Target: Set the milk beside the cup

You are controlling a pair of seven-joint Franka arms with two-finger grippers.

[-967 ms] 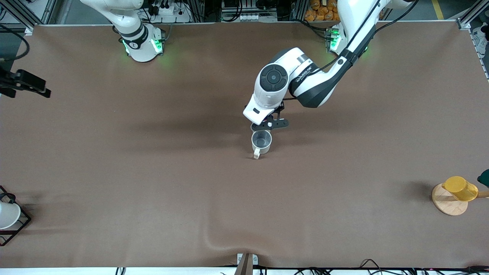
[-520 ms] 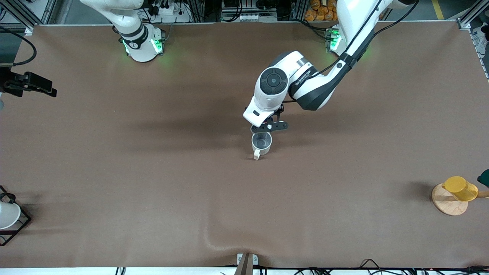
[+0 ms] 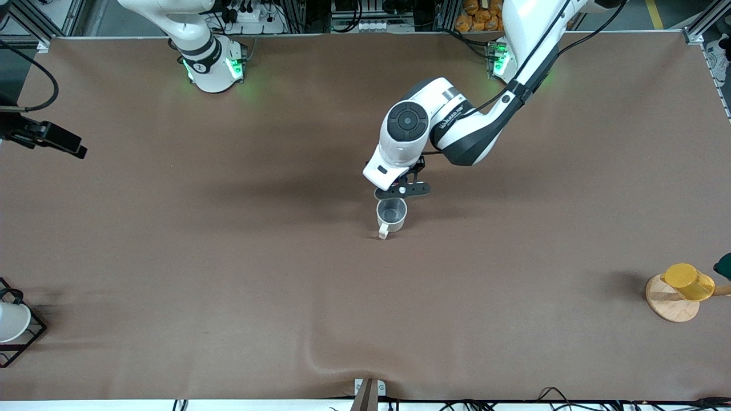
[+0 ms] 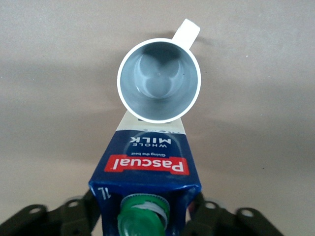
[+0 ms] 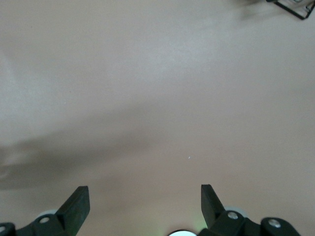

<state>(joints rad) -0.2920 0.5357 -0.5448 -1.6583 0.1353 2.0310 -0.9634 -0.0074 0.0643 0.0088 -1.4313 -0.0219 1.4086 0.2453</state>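
Blue milk [image 4: 146, 169] unmoved beside cup [image 3: 391, 214], left claw [image 4: 142, 216] opening.

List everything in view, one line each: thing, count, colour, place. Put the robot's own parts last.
milk: one, dark blue carton, green cap, red label; standing upright close beside the cup, whether touching it unclear.
cup: one, off-white, grey inside; mid-table, handle toward the front camera.
yellow cup: one, yellow; on the wooden base.
wooden base: one, pale wood, round; left arm's end of the table.
white mug: one, white, in a black wire frame; right arm's end.
table: one, brown.
left claw: one, black; opening around the milk.
right claw: one, black; open, over bare table, waiting.
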